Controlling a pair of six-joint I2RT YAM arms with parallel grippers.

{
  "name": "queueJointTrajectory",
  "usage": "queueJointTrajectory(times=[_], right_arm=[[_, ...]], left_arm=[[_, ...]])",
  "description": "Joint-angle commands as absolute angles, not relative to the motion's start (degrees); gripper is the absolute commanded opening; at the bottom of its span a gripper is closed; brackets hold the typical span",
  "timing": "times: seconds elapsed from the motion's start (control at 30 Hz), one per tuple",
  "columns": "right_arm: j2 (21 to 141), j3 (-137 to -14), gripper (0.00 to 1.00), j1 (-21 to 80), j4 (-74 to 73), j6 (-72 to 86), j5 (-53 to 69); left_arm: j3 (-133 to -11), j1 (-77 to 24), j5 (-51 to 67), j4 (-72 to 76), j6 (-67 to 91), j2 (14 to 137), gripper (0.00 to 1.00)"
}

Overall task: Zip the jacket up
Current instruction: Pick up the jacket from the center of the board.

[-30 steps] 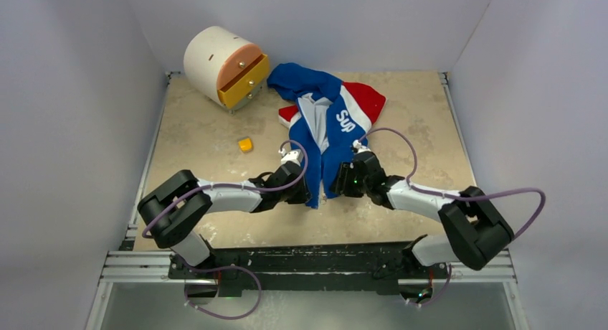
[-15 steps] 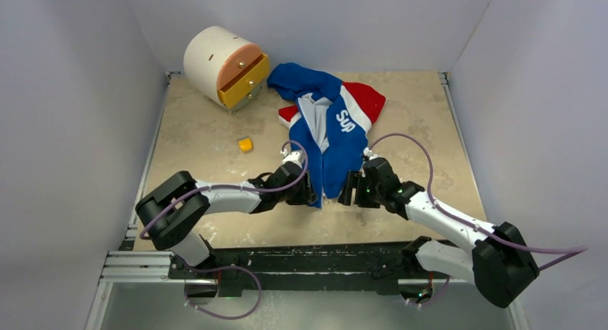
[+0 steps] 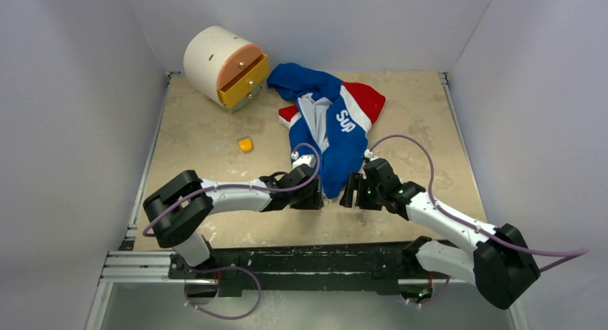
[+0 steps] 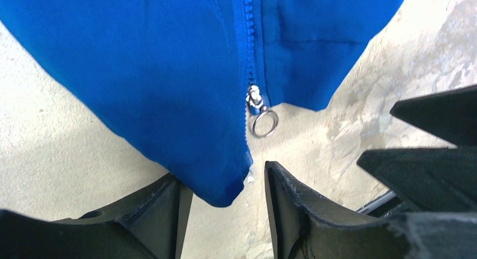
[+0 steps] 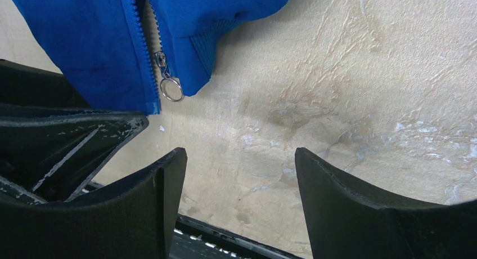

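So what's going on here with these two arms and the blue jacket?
The robot is working at the near hem of the jacket, which lies on the table. The left gripper is open, with the hem corner between its fingers but not pinched. The right gripper is open over bare table beside the hem. The zipper pull sits at the bottom of the zip, untouched, so the jacket is not yet zipped up.

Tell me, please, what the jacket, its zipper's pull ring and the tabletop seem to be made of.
Jacket: soft matte blue cloth; it creases and drapes. Pull ring: likely metal, silvery with bright glints. Tabletop: beige, mottled, rough-textured, stone-like; whether real stone or a printed laminate is unclear.
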State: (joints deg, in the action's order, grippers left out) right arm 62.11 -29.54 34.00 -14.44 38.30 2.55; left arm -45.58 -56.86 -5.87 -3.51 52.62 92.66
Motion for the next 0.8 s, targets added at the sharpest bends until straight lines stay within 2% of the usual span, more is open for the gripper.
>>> queueJointTrajectory(times=[0.0,0.2,0.47,0.67,0.77], right_arm=[[61.3,-30.2,0.74,33.8,-14.8,37.7,3.0],[60.5,-30.0,0.74,33.8,-14.9,37.4,2.4],[60.8,-29.8,0.74,33.8,-14.9,37.0,1.7],[60.7,-29.6,0.74,33.8,-15.2,37.0,1.5],[60.8,-29.4,0.74,33.8,-15.3,37.0,1.6]], left_arm=[[-49.4,-58.0,-9.2,-14.0,54.0,97.8,0.52],[-51.4,-58.1,-11.1,-16.6,55.2,100.3,0.51],[-52.1,-58.2,-11.7,-18.3,54.8,101.9,0.40],[-52.6,-58.2,-12.0,-18.6,55.0,104.5,0.37],[-52.5,-58.2,-11.9,-18.2,55.3,105.1,0.29]])
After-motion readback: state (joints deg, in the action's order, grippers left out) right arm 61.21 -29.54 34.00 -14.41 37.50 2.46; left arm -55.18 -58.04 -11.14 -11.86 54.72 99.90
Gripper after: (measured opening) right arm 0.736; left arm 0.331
